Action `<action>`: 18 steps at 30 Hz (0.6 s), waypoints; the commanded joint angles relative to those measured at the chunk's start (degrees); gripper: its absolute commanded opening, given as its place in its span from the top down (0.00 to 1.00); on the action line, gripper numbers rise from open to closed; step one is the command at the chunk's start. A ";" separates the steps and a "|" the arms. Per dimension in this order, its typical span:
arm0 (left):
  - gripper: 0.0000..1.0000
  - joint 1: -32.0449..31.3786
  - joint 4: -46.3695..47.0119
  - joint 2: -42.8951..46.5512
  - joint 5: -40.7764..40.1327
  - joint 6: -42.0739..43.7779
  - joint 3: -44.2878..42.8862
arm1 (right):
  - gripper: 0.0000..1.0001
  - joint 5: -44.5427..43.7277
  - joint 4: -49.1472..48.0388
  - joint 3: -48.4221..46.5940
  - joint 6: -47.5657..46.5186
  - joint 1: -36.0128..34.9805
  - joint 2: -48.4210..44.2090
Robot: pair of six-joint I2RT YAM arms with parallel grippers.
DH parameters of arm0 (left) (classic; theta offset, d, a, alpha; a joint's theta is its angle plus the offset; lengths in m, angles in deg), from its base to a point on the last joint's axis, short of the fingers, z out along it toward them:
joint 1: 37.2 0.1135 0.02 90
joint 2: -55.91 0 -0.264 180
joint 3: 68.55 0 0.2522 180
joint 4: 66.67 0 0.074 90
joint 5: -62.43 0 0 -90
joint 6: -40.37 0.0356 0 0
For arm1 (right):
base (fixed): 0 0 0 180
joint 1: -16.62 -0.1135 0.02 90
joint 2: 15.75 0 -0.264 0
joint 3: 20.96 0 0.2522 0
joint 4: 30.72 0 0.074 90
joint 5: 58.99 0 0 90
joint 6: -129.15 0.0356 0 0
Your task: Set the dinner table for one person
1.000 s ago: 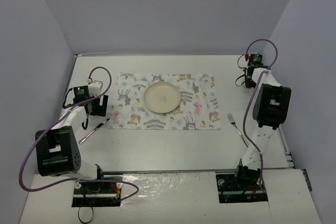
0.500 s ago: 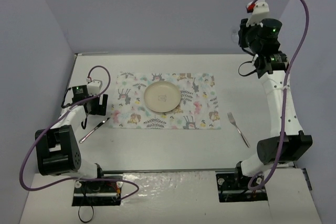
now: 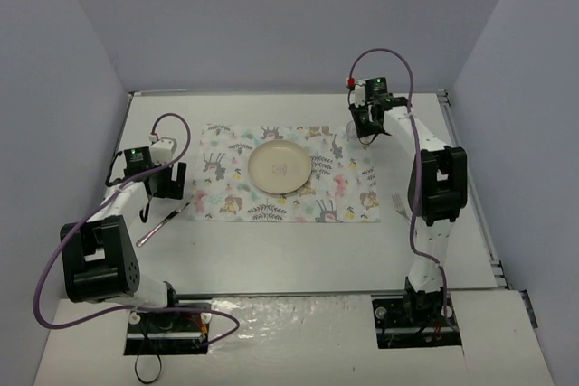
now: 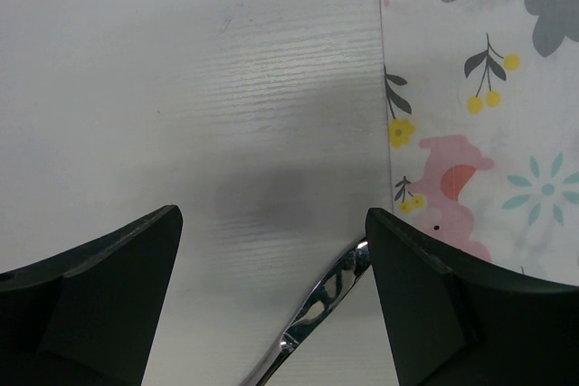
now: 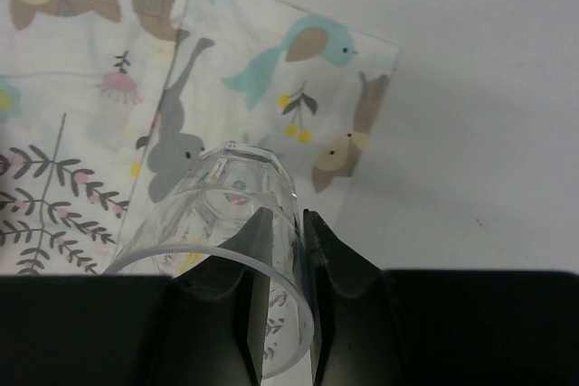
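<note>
— What carries it all?
— The surface (image 3: 298, 246), a broad, plain matte-white rectangle with a faint grain up close. It spreads beneath both claws and far past them on every side.
— And on it?
— A floral-printed placemat (image 3: 348, 189). Its far corner lies directly under the right claw (image 5: 285, 240), and its side edge runs just beside the left claw (image 4: 271, 305).
— The plate?
— A round cream plate (image 3: 280, 169) sits on the placemat's middle, between the two claws and well apart from each.
— What is the right claw doing?
— It is clamped on the wall of a clear glass (image 5: 213, 210), one finger inside the rim and one outside. I cannot tell if the base touches the cloth.
— The left?
— Its fingers are spread apart, gripping nothing. A silver utensil (image 4: 321, 300) lies on the surface below the gap, nearer the finger on the placemat side.
</note>
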 commanded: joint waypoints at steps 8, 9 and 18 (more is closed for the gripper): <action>0.20 0.57 0.51 0.16 3.05 0.41 -1.84 | 1.00 -6.37 -1.40 -6.86 -3.76 -5.40 3.30; 0.20 0.60 0.54 0.13 3.28 0.44 -1.84 | 1.00 -7.67 -1.37 -6.92 -3.95 -5.40 3.80; 0.20 0.58 0.10 -1.13 4.45 0.63 -2.69 | 1.00 -12.71 -1.19 -6.87 -5.24 -5.22 7.20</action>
